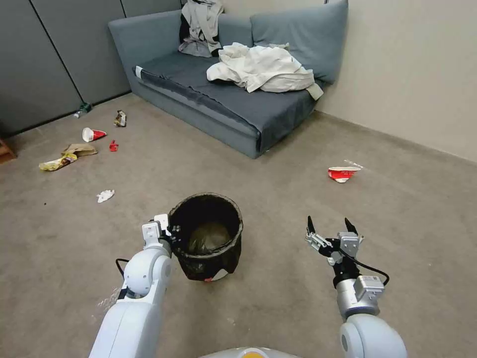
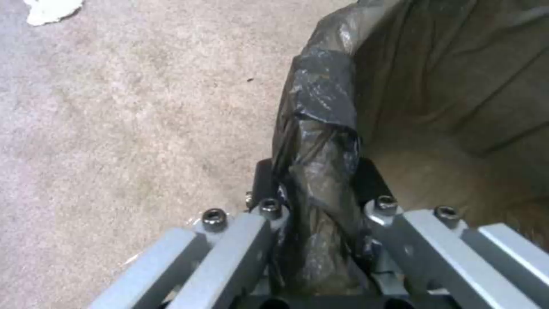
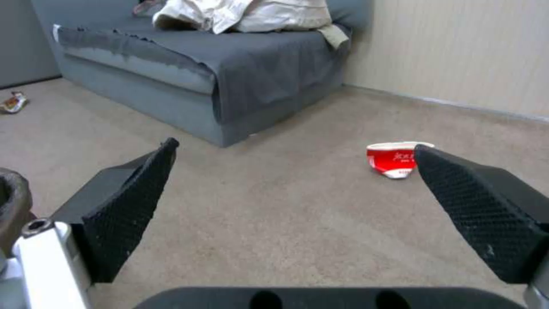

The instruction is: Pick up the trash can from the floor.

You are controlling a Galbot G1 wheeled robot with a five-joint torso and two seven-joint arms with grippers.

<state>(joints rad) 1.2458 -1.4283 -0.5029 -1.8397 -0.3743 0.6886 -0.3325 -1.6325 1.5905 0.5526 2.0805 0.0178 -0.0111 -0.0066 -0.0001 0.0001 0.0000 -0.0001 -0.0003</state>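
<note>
The trash can is a small round bin wrapped in a crinkled dark bag, standing on the beige carpet floor in front of me. My left gripper is at its left rim. In the left wrist view, the left gripper is shut on the bag-covered rim of the trash can, one finger outside the wall and one inside. My right gripper hovers open to the right of the can, apart from it; its black fingers stand wide with nothing between them.
A grey sofa with pale clothes stands at the back against the wall. A crushed red-and-white cup lies on the carpet to the right, also ahead of the right gripper. More litter is scattered at the far left.
</note>
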